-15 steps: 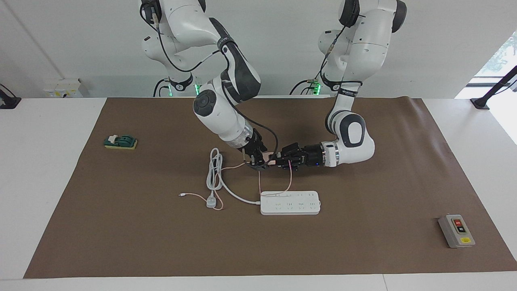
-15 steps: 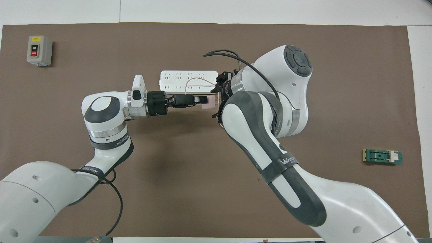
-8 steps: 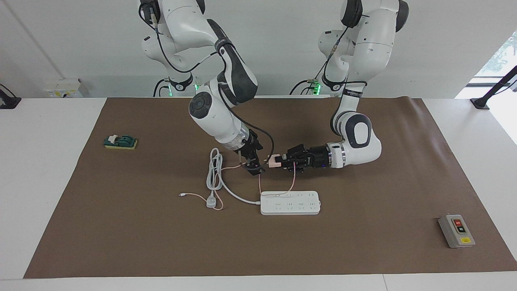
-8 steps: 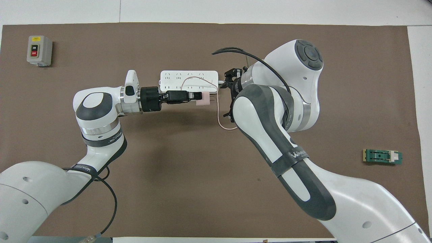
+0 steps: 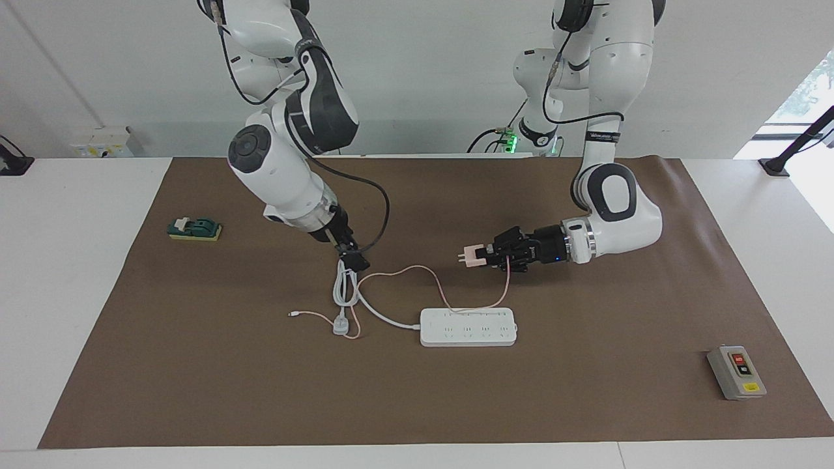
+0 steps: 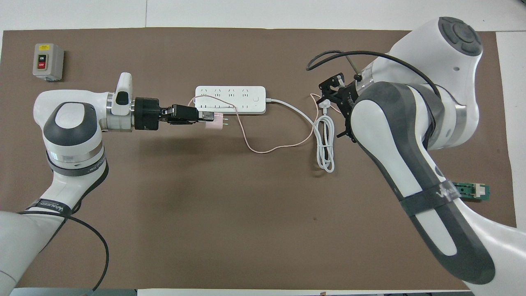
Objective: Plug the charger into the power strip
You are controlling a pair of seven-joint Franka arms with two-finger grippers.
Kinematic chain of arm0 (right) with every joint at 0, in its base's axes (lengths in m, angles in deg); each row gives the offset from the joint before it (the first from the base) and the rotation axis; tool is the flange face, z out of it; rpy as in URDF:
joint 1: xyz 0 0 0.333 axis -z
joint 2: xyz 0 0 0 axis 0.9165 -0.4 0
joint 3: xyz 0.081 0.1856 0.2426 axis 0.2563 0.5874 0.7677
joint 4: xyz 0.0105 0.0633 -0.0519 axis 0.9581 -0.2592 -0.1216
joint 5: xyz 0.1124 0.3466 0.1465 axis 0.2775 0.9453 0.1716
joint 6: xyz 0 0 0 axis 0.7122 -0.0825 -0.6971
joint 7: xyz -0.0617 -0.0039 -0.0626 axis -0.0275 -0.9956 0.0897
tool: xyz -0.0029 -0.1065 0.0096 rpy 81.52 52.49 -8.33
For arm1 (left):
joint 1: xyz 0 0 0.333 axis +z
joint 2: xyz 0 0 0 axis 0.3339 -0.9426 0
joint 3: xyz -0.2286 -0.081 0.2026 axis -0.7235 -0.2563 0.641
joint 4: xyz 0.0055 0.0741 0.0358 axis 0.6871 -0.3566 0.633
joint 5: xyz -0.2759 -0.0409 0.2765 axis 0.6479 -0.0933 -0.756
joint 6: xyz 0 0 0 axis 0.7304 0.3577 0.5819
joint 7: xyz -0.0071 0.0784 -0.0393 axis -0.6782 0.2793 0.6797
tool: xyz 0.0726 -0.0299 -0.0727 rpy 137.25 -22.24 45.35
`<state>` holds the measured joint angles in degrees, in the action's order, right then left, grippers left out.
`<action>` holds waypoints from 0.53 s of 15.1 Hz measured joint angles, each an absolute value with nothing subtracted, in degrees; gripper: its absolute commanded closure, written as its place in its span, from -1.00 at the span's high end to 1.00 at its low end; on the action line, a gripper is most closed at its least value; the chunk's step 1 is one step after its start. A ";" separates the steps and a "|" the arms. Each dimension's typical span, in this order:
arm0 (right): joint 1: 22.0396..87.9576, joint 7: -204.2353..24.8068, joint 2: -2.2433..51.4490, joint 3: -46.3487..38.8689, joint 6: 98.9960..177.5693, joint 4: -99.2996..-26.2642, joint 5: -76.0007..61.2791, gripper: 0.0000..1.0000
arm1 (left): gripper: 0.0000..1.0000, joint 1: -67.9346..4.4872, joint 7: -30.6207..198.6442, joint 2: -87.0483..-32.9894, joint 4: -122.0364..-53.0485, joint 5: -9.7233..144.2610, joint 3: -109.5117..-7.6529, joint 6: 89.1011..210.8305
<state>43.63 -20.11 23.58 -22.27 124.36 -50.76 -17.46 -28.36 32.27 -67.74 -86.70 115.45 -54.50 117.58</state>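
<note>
The pale pink charger [image 5: 474,255] [image 6: 213,123] is held in the air by my left gripper [image 5: 485,255] [image 6: 207,118], which is shut on it. Its two prongs point sideways toward the right arm's end of the table. It hangs over the mat at the robot-side edge of the white power strip [image 5: 468,327] [image 6: 230,99], which lies flat with its sockets up. The thin pink cable [image 5: 404,270] [image 6: 263,150] droops from the charger across the strip to the coiled cord. My right gripper [image 5: 353,260] [image 6: 328,92] is apart from the charger, over the coiled white cord.
The strip's thick white cord [image 5: 345,286] [image 6: 325,144] lies coiled toward the right arm's end, with its white plug [image 5: 340,324]. A grey button box [image 5: 736,371] [image 6: 48,61] sits at the left arm's end. A green block [image 5: 194,228] [image 6: 472,191] sits at the right arm's end.
The right gripper has left the charger and drawn back toward its own end, over the cord coil. The left gripper has carried the charger toward its end, trailing the pink cable.
</note>
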 measured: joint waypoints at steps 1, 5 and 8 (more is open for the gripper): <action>44.56 -24.28 24.39 -22.28 122.68 -50.75 -19.16 1.00 | -1.00 -28.22 35.17 -67.03 -85.41 112.17 -53.31 115.78; 47.26 -36.41 27.35 -22.31 117.53 -50.73 -25.05 1.00 | -1.00 -27.93 49.28 -66.03 -75.42 95.91 -48.48 106.42; 49.77 -44.47 29.73 -22.36 114.22 -50.66 -26.70 1.00 | -1.00 -27.90 54.13 -65.60 -70.35 86.61 -46.56 101.43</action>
<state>49.77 -44.47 29.73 -22.36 114.22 -50.66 -26.70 -27.90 54.13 -65.60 -70.35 86.61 -46.56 101.43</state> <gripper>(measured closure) 0.000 0.683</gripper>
